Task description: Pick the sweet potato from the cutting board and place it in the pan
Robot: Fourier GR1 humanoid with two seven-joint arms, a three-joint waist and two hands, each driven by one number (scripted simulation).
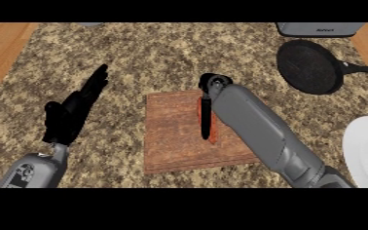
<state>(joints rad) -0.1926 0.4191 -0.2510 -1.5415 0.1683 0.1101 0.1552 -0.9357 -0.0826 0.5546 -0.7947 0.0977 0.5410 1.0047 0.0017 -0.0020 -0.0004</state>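
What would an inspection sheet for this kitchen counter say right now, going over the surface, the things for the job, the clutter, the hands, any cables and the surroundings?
Surface: speckled stone counter, with a wood strip along its left edge.
Job's things: wooden cutting board at centre; orange sweet potato lying on it, mostly hidden by the right hand; black pan at upper right, nothing in it.
Clutter: grey appliance behind the pan; white object at the right edge, cut off.
Hands: left hand open, fingers up, resting at the left; right hand down over the sweet potato, fingers' state unclear.
Cables: nothing seen.
Surroundings: nothing seen beyond the counter.
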